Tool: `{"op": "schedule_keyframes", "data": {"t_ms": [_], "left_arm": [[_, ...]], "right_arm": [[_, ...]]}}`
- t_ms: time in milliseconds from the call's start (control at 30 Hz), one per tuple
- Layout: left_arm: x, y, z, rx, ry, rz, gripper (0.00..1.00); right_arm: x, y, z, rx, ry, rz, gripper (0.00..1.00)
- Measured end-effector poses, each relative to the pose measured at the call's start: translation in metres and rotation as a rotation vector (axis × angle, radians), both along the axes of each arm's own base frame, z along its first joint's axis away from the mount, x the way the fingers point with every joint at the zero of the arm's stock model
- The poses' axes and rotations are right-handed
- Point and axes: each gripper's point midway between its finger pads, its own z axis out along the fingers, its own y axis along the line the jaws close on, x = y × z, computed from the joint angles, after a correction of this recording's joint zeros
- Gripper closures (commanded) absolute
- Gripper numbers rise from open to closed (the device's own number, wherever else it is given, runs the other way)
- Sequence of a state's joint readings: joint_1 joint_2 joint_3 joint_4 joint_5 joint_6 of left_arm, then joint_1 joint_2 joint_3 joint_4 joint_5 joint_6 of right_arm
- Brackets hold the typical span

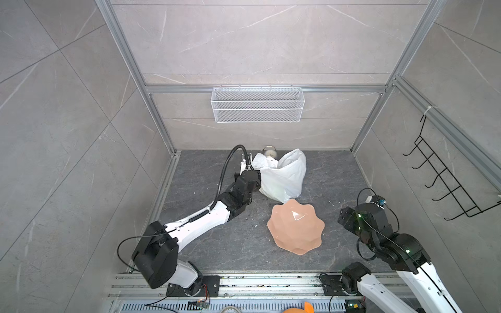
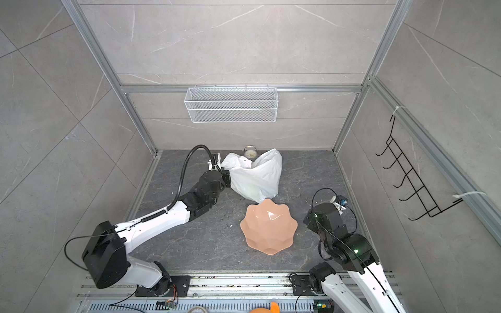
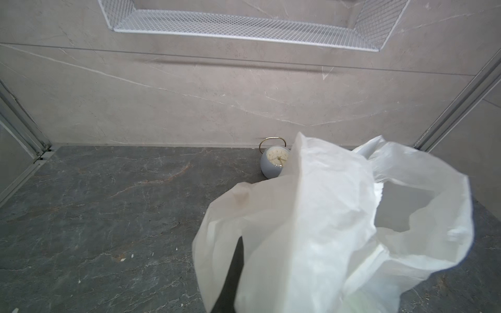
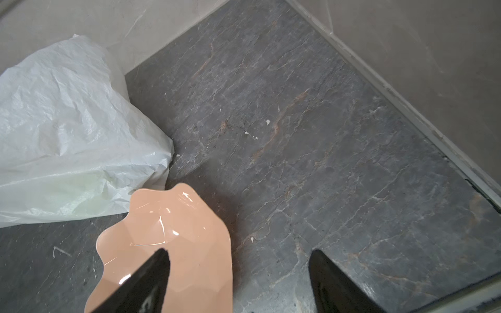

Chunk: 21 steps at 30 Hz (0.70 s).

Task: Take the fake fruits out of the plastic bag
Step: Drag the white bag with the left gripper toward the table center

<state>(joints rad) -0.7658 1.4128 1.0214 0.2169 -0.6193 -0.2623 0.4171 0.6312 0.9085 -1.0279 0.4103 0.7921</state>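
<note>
Counts: 1 plastic bag, 1 bowl, 1 clock, 1 wall basket, 1 hook rack, 2 arms.

The plastic bag [image 1: 282, 176] is thin, crinkled white film, slumped at the back centre of the table [image 1: 230, 244], with its mouth gaping in the left wrist view. One fake fruit [image 4: 78, 189] shows only as a pale green blur through the film, low in the bag.

The left gripper [image 1: 256, 173] sits at the bag's left rim. Its jaws are pressed together and buried in bunched film, pinching the bag edge. The right gripper [image 4: 238, 252] hangs high over bare table, just right of the bowl, with two black fingers spread wide and nothing between them.

The bowl [image 1: 295, 227] is glossy peach-pink plastic with a scalloped rim and faceted walls. Its far rim meets the bag's near corner; contact cannot be told.

The alarm clock [image 3: 272, 165] is small and round, with a grey-blue shell, cream dial and brass loop. It stands behind the bag at the back wall.

The table is a dark grey veined stone-look slab with white crumbs scattered on it. The walls [image 1: 257, 40] are pale grey marble-look tile in an aluminium frame [image 1: 265, 89]. A white wire-mesh basket [image 1: 257, 105] hangs on the back wall. A black wire rack [image 1: 444, 184] with five hooks is on the right wall.
</note>
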Motion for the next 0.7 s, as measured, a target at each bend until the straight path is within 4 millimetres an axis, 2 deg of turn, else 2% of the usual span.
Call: {"op": "schedule_keyframes", "data": {"t_ms": [100,300,467,567,700], "left_arm": [[-0.011,0.024,0.011,-0.016,-0.012,0.011,1.00],[-0.020,0.081,0.018,-0.001,0.015,0.068,1.00],[-0.036,0.109,0.015,0.008,0.082,0.052,1.00],[-0.050,0.118,0.012,0.016,0.125,0.034,1.00],[-0.069,0.128,0.009,0.017,0.164,0.028,1.00]], "right_arm": [[0.006,0.007,0.001,0.016,-0.004,0.028,0.19],[0.019,0.027,0.000,0.042,0.002,0.112,0.19],[0.039,0.055,-0.007,0.059,0.039,0.224,0.19],[0.059,0.083,-0.011,0.038,0.077,0.325,0.19],[0.097,0.138,-0.008,0.007,0.083,0.483,0.19]]}}
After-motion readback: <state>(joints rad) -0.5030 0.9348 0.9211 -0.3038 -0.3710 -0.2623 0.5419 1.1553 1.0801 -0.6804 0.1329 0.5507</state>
